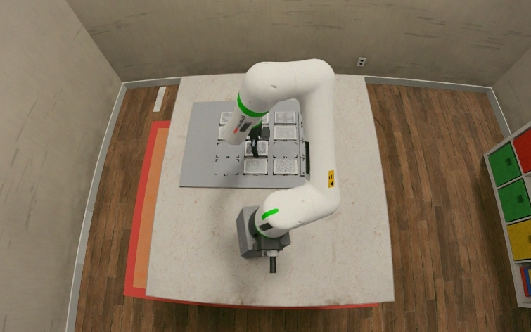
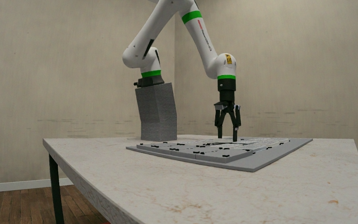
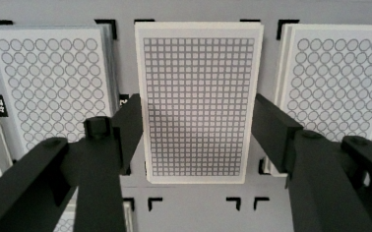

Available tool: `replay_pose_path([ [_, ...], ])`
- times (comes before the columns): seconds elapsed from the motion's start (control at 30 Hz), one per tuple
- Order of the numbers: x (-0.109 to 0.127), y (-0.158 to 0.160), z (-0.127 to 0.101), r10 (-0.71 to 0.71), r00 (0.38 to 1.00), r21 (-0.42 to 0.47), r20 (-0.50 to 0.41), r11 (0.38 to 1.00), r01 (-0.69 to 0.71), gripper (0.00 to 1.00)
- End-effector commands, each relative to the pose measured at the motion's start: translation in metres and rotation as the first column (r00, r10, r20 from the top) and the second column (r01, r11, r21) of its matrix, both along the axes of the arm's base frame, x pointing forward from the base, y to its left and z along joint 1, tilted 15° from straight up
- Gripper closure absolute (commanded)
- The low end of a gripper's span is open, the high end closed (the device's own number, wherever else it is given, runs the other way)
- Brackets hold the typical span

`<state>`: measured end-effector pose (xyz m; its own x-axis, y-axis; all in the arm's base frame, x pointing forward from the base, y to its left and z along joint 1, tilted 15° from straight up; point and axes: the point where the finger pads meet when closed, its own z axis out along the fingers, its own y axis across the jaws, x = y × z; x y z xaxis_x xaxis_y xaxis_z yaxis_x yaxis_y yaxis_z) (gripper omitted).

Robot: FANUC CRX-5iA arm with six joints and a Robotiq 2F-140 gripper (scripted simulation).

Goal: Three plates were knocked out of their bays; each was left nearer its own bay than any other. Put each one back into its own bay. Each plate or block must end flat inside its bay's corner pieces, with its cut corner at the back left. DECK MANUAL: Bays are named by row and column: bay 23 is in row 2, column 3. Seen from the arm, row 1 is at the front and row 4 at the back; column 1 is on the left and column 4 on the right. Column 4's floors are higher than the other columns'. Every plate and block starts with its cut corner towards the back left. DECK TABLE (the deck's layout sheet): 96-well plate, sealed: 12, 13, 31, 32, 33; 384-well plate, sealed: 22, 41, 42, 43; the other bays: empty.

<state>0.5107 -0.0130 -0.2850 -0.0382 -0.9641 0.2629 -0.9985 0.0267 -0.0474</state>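
From where I stand, the pincer (image 3: 197, 133) is clamped about half-wide on the long sides of a 384-well plate (image 3: 198, 98), its fingers pressing both edges. In the wrist view the plate's long axis runs away from the camera, between two 96-well plates (image 3: 54, 81). It hangs low over the grey deck (image 1: 201, 164) on the desk (image 1: 341, 247), near the deck's middle bays. I cannot tell where its cut corner points.
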Motion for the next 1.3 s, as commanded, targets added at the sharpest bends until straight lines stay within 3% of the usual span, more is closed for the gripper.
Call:
replay_pose_path([
  [0.0,0.0008,0.0002,-0.0001,0.001,1.0,0.0,0.001,1.0,-0.001,0.9],
  [1.27,0.001,-0.0011,-0.0049,0.001,1.0,0.0,0.001,1.0,-0.001,0.9],
])
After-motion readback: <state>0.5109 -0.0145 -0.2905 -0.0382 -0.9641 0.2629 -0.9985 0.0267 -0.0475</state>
